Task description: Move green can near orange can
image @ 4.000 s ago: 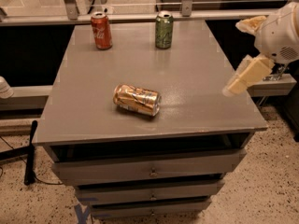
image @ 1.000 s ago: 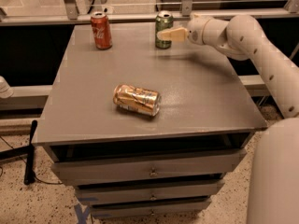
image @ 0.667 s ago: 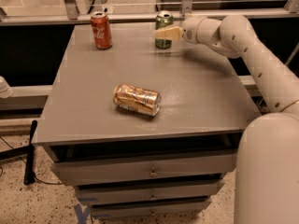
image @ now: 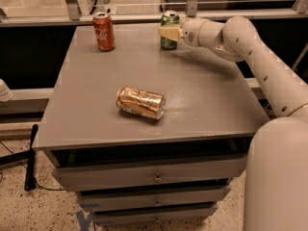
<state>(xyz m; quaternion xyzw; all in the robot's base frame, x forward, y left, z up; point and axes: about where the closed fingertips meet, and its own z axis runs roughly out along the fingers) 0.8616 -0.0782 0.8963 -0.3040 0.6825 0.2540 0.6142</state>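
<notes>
My gripper (image: 168,32) is now right on the green soda can with the silver top (image: 168,43). A moment ago it was a bit more to the right. I cannot tell if I hold the can yet. The can stands at the far edge of the grey worktop (image: 207,95), well apart from the shiny orange-gold can (image: 140,102) lying on its side in the middle. My white arm reaches in from the right, stretched long.
</notes>
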